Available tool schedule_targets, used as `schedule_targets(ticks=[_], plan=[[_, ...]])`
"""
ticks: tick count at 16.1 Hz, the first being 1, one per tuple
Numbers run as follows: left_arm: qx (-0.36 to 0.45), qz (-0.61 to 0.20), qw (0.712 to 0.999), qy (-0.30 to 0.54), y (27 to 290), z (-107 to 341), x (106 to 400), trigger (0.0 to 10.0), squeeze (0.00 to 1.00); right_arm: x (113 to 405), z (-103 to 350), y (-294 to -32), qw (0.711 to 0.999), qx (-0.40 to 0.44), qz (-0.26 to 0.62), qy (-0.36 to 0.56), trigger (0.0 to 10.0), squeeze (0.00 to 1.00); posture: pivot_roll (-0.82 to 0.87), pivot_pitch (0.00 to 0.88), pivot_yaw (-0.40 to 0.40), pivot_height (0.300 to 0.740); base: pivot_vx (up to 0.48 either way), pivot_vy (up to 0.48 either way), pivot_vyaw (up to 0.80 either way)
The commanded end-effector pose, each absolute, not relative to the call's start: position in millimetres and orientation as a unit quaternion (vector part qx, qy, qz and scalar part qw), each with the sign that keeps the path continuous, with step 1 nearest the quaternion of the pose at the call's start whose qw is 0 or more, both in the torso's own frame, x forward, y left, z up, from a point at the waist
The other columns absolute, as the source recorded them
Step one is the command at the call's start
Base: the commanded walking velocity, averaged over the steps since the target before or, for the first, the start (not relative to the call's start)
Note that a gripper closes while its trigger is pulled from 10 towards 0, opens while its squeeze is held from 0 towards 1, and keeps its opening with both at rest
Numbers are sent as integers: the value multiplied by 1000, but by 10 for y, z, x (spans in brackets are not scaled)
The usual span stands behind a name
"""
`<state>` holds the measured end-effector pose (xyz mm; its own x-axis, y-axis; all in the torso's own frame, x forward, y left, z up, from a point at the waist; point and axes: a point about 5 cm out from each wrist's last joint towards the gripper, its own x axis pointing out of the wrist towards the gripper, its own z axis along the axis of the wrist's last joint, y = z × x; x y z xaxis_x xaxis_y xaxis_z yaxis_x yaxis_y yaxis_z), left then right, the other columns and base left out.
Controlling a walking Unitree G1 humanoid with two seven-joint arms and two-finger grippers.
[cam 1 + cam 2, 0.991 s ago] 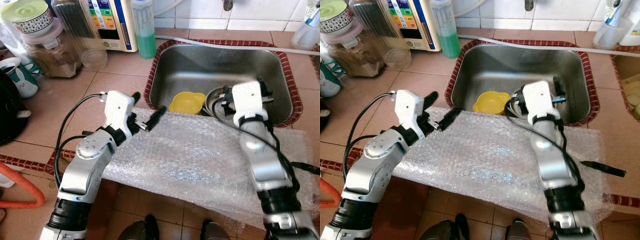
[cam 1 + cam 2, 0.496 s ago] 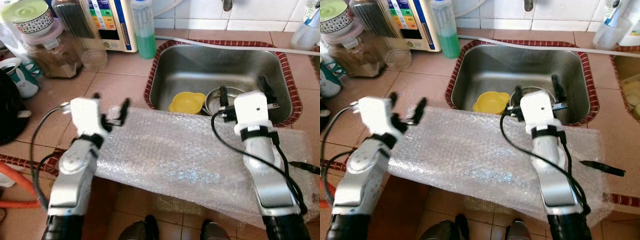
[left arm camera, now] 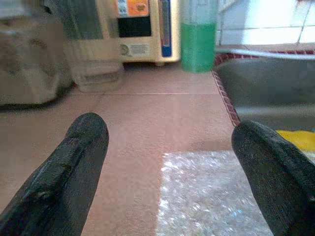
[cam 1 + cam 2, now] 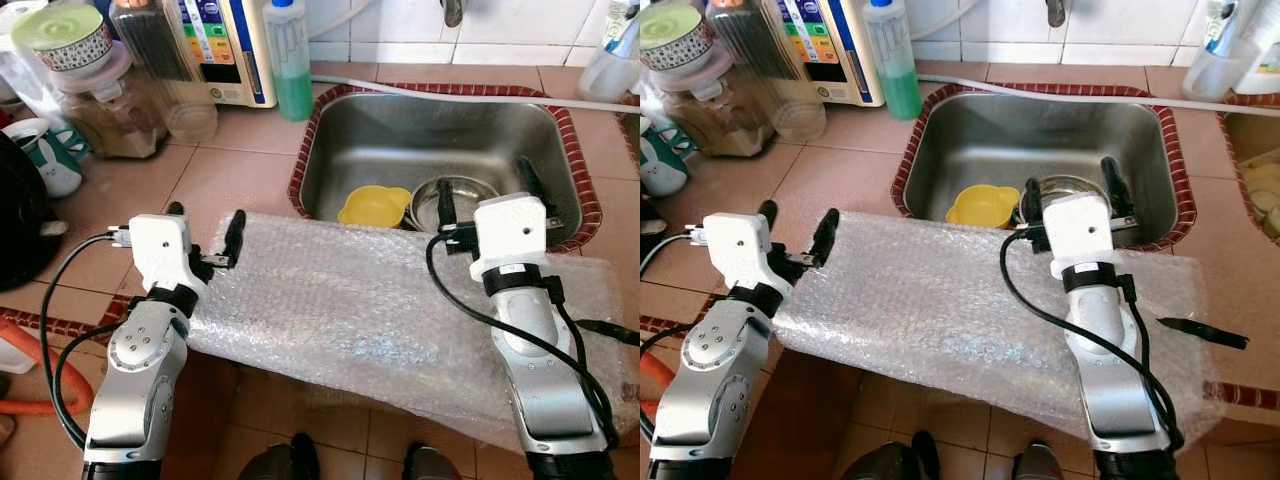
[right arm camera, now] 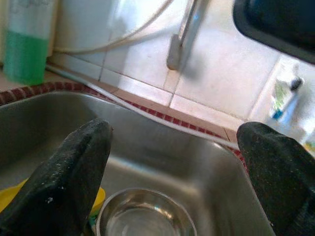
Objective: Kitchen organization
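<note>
A sheet of bubble wrap [image 4: 380, 300] lies across the tiled counter in front of the steel sink [image 4: 440, 125]. In the sink sit a yellow bowl [image 4: 373, 205] and a steel bowl [image 4: 465, 190]. My left gripper [image 4: 205, 222] is open at the wrap's left end, and the wrap's corner [image 3: 206, 196] lies between its fingers. My right gripper [image 4: 485, 190] is open over the sink's near rim, above the wrap's far edge. In the right wrist view the steel bowl [image 5: 145, 216] lies just below and ahead of it. Neither gripper holds anything.
A green soap bottle [image 4: 290, 60], a white appliance [image 4: 225, 45] and jars [image 4: 160, 70] stand at the back left. A mug [image 4: 45, 160] and a black pot [image 4: 15, 210] are at far left. A black utensil [image 4: 1203, 334] lies on the wrap's right end.
My left gripper has swung back to the left, off the wrap's top onto its left end, and now points forward. The right gripper has drawn slightly nearer, staying open.
</note>
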<state>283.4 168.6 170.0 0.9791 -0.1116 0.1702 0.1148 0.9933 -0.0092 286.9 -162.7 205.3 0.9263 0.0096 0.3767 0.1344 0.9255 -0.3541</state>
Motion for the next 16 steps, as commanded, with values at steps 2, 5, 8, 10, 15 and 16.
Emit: schedule_targets(ticks=[2,5,8,10,15,16], plan=[[-23,-10,996,-89,1810,1694,2797,10000,0,2818,2106,-1615,969,-156,-35,-190,10000,0,-193,153,137,740,0,0,0],[-26,6,995,-93,1828,1715,2801,10000,0,2805,2095,-1594,972,-143,-29,-186,10000,0,-198,146,134,740,0,0,0],[-30,18,995,-98,1823,1752,2814,10000,0,2806,2122,-1565,971,-141,-17,-190,10000,0,-200,145,134,740,0,0,0],[-29,16,994,-101,1802,1769,2824,10000,0,2810,2130,-1569,971,-148,-16,-187,10000,0,-200,145,134,740,0,0,0],[-30,6,995,-96,1763,1759,2832,10000,0,2828,2107,-1573,971,-156,-13,-179,10000,0,-200,152,131,740,0,0,0],[-29,6,995,-96,1756,1753,2837,10000,0,2828,2101,-1565,972,-155,-10,-177,10000,0,-200,151,130,740,0,0,0]])
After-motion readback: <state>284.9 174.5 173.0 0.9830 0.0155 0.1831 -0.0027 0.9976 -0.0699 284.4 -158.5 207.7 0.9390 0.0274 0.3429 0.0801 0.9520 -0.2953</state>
